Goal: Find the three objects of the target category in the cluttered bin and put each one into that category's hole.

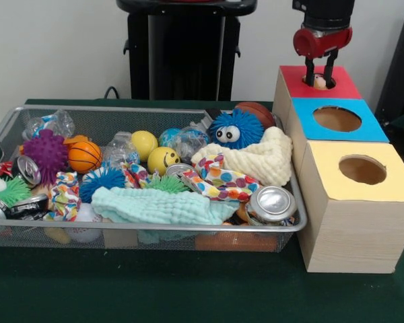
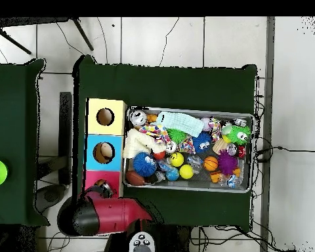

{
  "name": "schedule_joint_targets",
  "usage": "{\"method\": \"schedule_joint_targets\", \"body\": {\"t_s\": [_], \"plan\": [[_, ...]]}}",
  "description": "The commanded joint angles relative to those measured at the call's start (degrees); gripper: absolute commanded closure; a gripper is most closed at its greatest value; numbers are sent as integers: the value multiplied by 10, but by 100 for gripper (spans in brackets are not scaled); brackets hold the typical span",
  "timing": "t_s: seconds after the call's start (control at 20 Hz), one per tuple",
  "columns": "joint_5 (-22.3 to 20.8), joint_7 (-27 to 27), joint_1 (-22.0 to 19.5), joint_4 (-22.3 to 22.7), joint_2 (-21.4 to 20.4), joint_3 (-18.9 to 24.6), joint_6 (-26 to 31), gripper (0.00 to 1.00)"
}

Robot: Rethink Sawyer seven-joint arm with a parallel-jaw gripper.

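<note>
Hovering over red hole (image 1: 321, 82), claw (image 1: 320, 75) w/ tan toy (image 1: 319, 83).

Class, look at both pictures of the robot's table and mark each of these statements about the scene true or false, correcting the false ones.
1. The gripper hangs over the red-ringed hole. True.
2. The blue fuzzy ball with googly eyes lies outside the bin. False: it sits inside the bin, near the end beside the boxes.
3. The blue-ringed hole lies between the red-ringed hole and the yellow-ringed hole. True.
4. The orange toy basketball rests on top of the yellow box. False: it is in the bin, toward the end far from the boxes.
5. A pale green cloth lies in the bin. True.
</note>
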Motion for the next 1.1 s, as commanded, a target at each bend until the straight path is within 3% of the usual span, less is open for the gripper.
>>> {"method": "schedule_joint_targets", "body": {"t_s": [0.05,0.45,0.85,0.9,0.95,1.1], "plan": [[32,152,-3,12,-33,5,43,0],[27,147,-7,2,-9,1,20,0],[27,153,-17,21,-16,8,4,0],[28,156,-19,25,-16,9,1,100],[23,154,-33,26,-16,26,-24,100],[25,149,-33,34,-30,17,1,100]]}}
